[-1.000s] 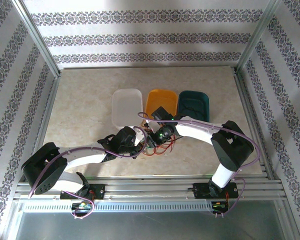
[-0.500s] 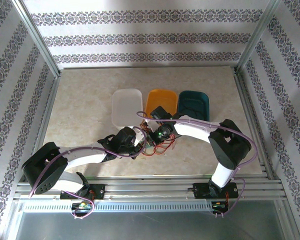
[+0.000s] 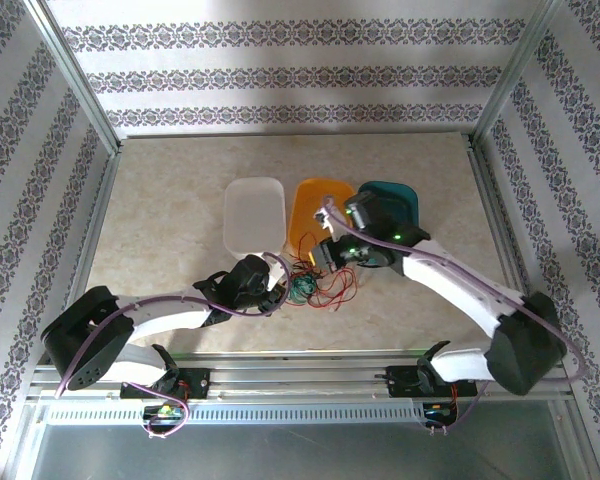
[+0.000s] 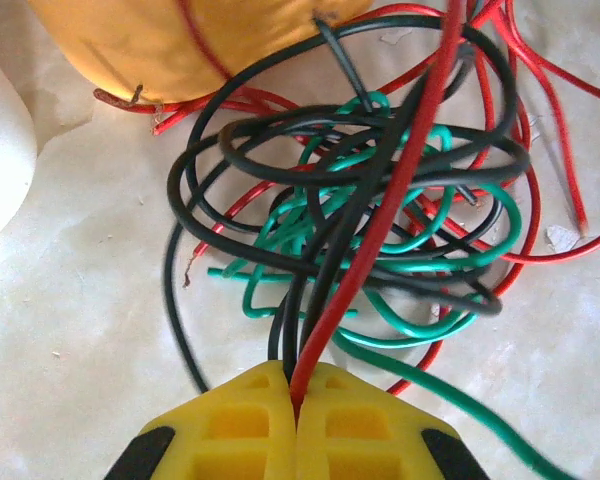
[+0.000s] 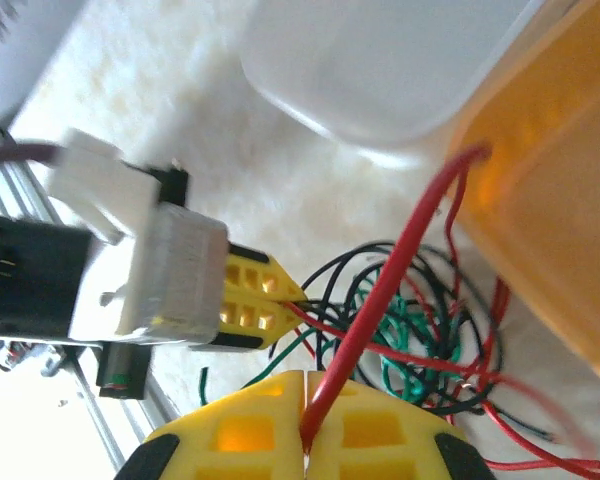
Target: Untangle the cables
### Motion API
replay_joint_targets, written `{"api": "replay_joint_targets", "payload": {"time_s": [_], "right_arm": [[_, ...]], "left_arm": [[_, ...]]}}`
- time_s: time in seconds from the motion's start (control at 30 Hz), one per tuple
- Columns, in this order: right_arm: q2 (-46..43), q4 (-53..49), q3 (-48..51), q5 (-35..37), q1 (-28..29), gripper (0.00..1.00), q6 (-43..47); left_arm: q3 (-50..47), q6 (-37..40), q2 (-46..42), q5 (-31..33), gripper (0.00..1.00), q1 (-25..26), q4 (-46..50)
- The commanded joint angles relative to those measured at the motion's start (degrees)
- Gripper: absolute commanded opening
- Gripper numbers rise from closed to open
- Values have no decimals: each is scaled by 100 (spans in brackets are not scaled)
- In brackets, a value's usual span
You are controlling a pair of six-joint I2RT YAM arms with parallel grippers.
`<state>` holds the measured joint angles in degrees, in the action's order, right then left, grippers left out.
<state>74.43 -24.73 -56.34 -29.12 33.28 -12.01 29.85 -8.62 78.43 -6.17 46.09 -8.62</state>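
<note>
On the pale marbled tabletop point(image 3: 160, 220), the left end effector point(image 4: 296, 388) is clamped fully closed on the cables point(image 4: 380, 230). One red strand and several black ones are pinched between its yellow fingertips point(image 4: 242, 412). Just beyond it, a white tray point(image 3: 253, 215) stands first in a row of three.

The cables, in red, green and black, lie in a loose knot on the tabletop between the two end effectors, on the near side of an orange tray point(image 3: 315, 200). Red loops reach that tray's near wall.

To the right, the right end effector point(image 5: 305, 405) is likewise closed tight, gripping a single red cable point(image 5: 380, 300) that runs from its fingertips to the orange tray's edge. The wrist view shows it facing the left end effector across the knot. A teal tray point(image 3: 402, 200) ends the row, partly covered by the right arm.
</note>
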Motion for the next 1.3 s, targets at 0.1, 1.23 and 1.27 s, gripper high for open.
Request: {"api": "replay_joint_targets", "payload": {"time_s": [0.1, 1.23, 1.27], "right_arm": [[-802, -274, -219, -604, -633, 0, -82], [915, 929, 951, -103, -172, 44, -1247], [978, 1004, 941, -151, -172, 43, -1274]], "left_arm": [[-10, -64, 253, -7, 0, 23, -170], [101, 462, -12, -605, 0, 32, -59], [91, 458, -13, -613, 0, 32, -68]]}}
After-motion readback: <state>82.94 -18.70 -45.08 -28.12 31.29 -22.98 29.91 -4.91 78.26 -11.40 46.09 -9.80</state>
